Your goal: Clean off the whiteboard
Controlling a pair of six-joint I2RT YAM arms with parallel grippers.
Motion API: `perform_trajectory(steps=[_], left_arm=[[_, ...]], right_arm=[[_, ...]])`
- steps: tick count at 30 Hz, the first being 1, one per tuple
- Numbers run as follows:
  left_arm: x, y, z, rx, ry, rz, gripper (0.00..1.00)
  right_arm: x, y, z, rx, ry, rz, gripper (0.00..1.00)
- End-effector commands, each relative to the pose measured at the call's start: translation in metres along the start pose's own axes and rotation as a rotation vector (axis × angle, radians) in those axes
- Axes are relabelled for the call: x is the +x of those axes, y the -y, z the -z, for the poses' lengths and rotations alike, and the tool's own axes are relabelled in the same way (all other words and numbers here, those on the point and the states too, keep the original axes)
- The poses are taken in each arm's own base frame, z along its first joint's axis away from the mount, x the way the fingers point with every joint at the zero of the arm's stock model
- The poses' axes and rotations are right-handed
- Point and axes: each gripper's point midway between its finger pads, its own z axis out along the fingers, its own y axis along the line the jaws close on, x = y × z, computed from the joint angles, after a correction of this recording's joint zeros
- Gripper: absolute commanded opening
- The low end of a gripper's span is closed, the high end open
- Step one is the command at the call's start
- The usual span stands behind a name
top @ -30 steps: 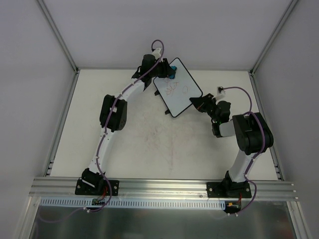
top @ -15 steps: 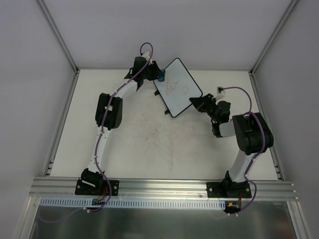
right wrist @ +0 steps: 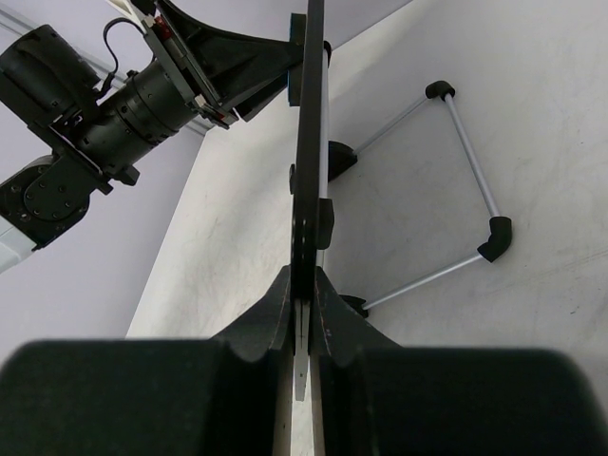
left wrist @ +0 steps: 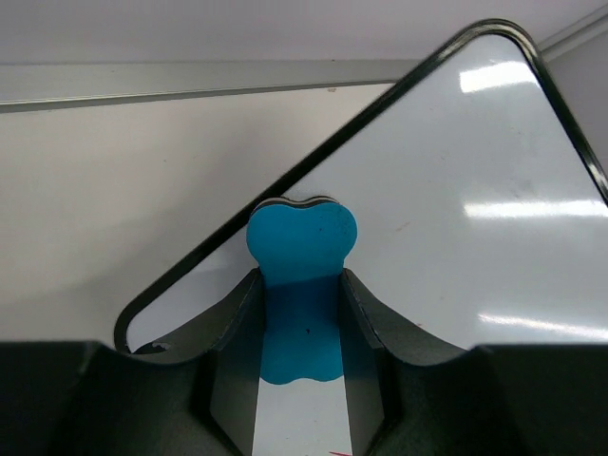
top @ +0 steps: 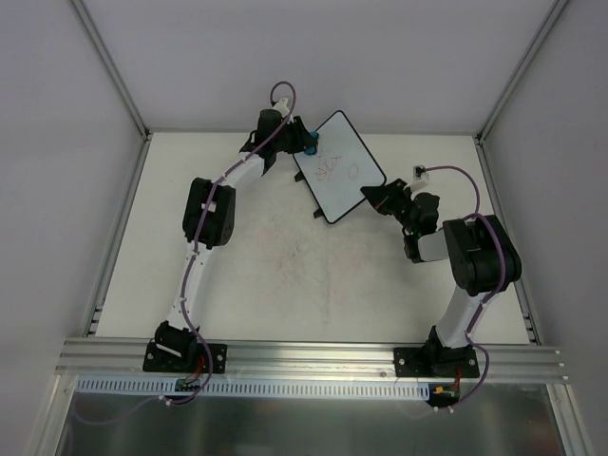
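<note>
Pinching lobed blue eraser [left wrist: 302, 233], left gripper [left wrist: 301, 294] meets glossy whiteboard [left wrist: 456, 247]; right gripper [right wrist: 302, 283] clamps edge.

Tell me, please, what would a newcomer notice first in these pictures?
The whiteboard at the far side of the table, with faint red scribbles on it, catches the eye first. The right gripper is shut on its right side, where the wrist view shows the board edge-on. The left gripper holds a blue eraser at the board's left edge.
</note>
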Motion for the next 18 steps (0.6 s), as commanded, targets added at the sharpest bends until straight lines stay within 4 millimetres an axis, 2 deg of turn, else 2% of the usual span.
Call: perform_trajectory(steps=[1,2,9,12,18], left_arm=[[0.016,0.074,0.002,0.184,-0.015,-0.085,0.24],[0.018,0.088,0.004,0.205,-0.016,-0.104,0.25],[0.037,0.128,0.006,0.286,-0.042,-0.204,0.25],[0.041,0.136,0.007,0.3,-0.045,-0.24,0.25],[0.045,0.137,0.009,0.288,-0.048,-0.25,0.26]], right_arm=[[0.003,-0.018,0.0,-0.058,-0.02,0.067,0.0],[0.003,-0.018,0.0,-0.059,-0.019,0.067,0.0],[0.003,-0.017,0.0,-0.058,-0.022,0.066,0.0],[0.004,-0.018,0.0,-0.059,-0.023,0.066,0.0],[0.003,-0.018,0.0,-0.06,-0.022,0.067,0.0]])
